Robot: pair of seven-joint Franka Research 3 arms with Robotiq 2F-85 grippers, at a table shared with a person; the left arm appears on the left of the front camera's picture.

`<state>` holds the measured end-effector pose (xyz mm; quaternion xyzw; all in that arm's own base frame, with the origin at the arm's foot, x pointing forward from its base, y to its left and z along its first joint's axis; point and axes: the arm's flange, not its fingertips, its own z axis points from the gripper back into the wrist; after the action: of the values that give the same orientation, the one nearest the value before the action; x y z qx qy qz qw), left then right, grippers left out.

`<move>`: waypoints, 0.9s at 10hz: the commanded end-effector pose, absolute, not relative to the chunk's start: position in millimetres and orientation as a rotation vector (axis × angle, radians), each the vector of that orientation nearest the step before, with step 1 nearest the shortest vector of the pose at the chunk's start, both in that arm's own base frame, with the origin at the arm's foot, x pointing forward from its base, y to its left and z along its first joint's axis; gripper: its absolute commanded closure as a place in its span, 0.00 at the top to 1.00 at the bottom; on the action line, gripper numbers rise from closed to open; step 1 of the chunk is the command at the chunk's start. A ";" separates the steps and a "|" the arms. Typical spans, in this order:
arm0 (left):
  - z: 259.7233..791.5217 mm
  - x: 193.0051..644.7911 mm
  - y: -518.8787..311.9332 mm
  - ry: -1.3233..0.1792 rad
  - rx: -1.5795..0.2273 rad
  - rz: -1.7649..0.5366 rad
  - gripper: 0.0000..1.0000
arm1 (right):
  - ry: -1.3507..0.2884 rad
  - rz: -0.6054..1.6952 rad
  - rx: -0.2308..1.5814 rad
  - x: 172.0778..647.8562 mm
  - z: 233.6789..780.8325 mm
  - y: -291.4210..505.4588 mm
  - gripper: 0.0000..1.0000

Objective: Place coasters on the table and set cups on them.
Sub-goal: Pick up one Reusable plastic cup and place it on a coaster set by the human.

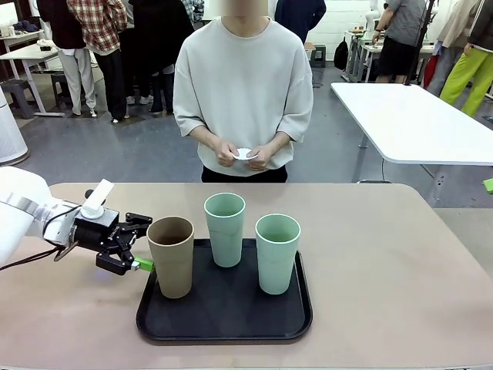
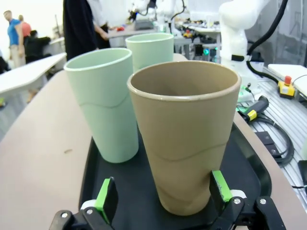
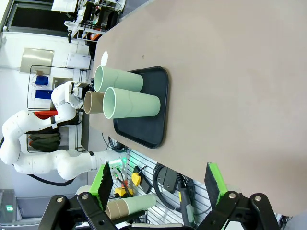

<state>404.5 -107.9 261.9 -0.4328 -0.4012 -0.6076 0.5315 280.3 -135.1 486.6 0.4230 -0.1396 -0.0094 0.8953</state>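
on the black tray (image 1: 223, 327), at the robot's side of the beige-pink table (image 1: 400, 254), stand three handleless cups: a tan-brown cup (image 1: 171, 258) at the tray's left front, a rear green cup (image 1: 224, 229) near the middle, and a right green cup (image 1: 276, 253). each is matte and plain-walled, with a faint curved line round its middle. each stands upright, long axis vertical, wide mouth upward, tapering to a narrower base. the left gripper (image 1: 142, 242) reaches in level from the tray's left, its jaws spread wide on either side of the tan-brown cup's lower wall, clamping nothing; whether a pad touches cannot be told. the right gripper (image 3: 159, 182) is wide open and empty, well apart from the tray. across the table a person (image 1: 243, 85) holds a small white coaster (image 1: 245, 153) in both hands (image 1: 228, 154), off the table.
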 end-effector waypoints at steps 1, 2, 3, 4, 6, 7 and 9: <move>251.2 408.2 -116.6 -0.986 -1.005 -1.481 1.00 | -0.289 -0.017 0.893 280.4 485.8 -135.5 1.00; 247.9 408.7 -119.9 -0.974 -1.016 -1.488 1.00 | -0.289 -0.017 0.893 280.4 485.8 -135.5 1.00; 244.8 408.2 -122.3 -0.963 -1.022 -1.495 1.00 | -0.289 -0.017 0.893 280.4 485.8 -135.5 1.00; 243.0 407.8 -123.0 -0.955 -1.024 -1.499 1.00 | -0.289 -0.017 0.893 280.4 485.8 -135.5 1.00; 243.5 407.2 -125.3 -0.948 -1.023 -1.500 1.00 | -0.289 -0.017 0.893 280.4 485.8 -135.5 1.00; 243.5 406.6 -126.2 -0.944 -1.022 -1.498 1.00 | -0.289 -0.017 0.893 280.4 485.8 -135.5 1.00; 242.7 406.3 -125.2 -0.943 -1.024 -1.499 1.00 | -0.289 -0.017 0.893 280.4 485.8 -135.5 1.00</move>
<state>405.5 -121.8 247.2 -0.4397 -0.3849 -0.6149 0.5295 280.3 -135.1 486.6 0.4230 -0.1396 -0.0094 0.8953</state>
